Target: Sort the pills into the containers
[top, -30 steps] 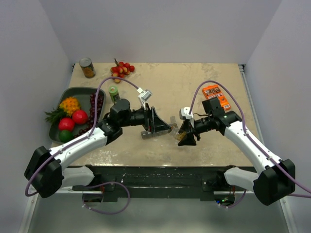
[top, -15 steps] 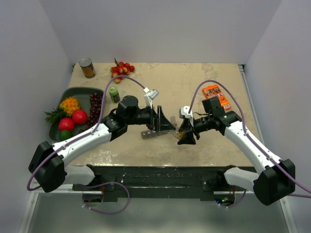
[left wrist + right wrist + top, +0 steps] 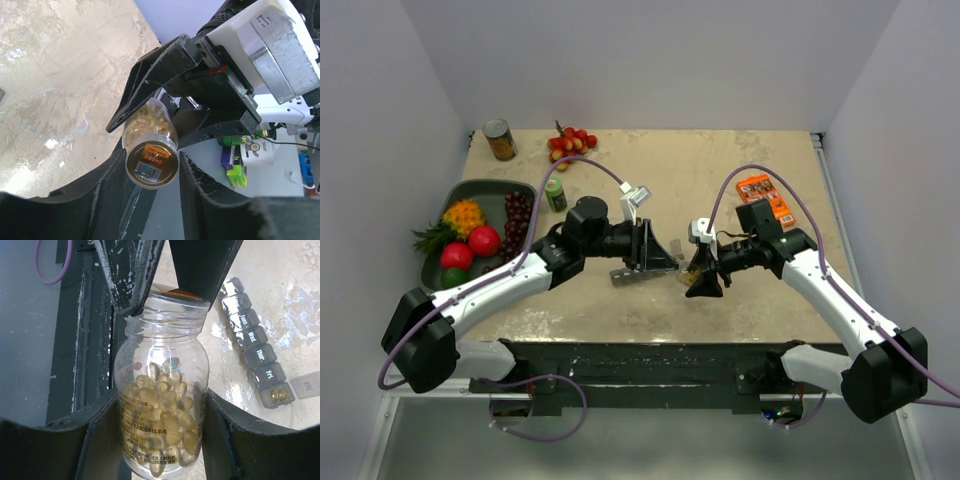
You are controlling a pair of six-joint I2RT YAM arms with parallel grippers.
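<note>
Bottle (image 3: 160,360) of pills (image 3: 162,422) in left pincer (image 3: 151,154) and right pincer (image 3: 161,398).

From above and behind the arm bases we look down on the whole table (image 3: 720,180), its near edge at the bottom. On the left wrist we look out past the left gripper (image 3: 151,165), very close, facing right. On the right wrist we face left and down at the tabletop, equally close. All three views share the clear bottle (image 3: 162,410). The right wrist and overhead views also share the grey compartment strip (image 3: 255,347).
</note>
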